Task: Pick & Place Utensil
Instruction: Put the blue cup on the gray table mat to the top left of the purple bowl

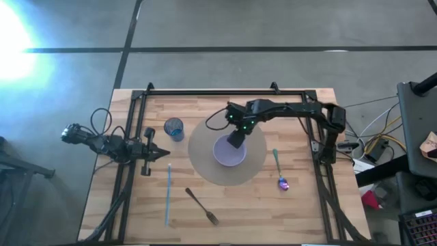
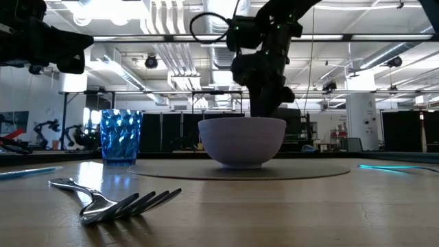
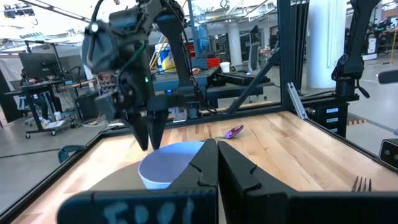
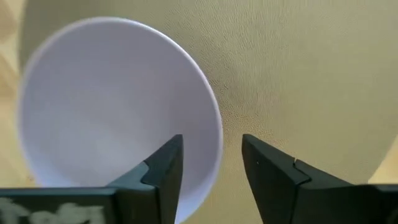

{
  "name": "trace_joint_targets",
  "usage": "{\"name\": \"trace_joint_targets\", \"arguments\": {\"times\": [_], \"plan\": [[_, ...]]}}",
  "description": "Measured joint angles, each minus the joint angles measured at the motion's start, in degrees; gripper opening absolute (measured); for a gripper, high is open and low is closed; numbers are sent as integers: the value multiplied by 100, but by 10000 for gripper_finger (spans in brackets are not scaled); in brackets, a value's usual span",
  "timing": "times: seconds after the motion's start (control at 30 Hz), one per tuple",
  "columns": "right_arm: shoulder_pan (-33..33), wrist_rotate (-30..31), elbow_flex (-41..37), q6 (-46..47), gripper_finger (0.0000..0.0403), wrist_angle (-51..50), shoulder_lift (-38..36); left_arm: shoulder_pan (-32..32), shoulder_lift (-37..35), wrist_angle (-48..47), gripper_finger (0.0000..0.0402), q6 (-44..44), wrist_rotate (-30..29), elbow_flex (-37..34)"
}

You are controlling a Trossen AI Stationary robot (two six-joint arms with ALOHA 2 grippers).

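Note:
A light purple bowl sits on a round tan mat in the middle of the table. My right gripper hangs over the bowl's far rim, pointing down and open. In the right wrist view one finger is over the bowl's inside and the other over the mat, with the rim between them and a gap on each side. A spoon with a purple bowl and teal handle lies right of the mat. A fork lies near the front edge. My left gripper waits shut at the left.
A blue tumbler stands left of the mat, also in the low view. A thin blue stick lies left of the fork. A black frame runs along the table's far and side edges.

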Motion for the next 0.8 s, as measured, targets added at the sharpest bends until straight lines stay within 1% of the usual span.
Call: {"name": "trace_joint_targets", "arguments": {"times": [0.1,0.27,0.37,0.47,0.63,0.7,0.8], "plan": [[0,2,0,-178,166,-5,-260,1,0,0,0,0,0,0],[7,4,0,-215,169,-7,-722,-1,0,0,2,0,-6,0],[70,10,0,-233,167,-7,-1018,0,0,4,17,0,-140,0],[217,34,0,-369,162,12,-1284,0,0,5,50,-26,-356,0],[667,109,0,-975,153,58,-1719,-1,0,34,122,-205,-933,0],[925,386,-6,-1219,150,85,-1875,1,0,110,147,-306,-1163,0],[1341,1105,-49,-1517,145,85,-2099,1,0,309,173,-427,-1305,0]]}}
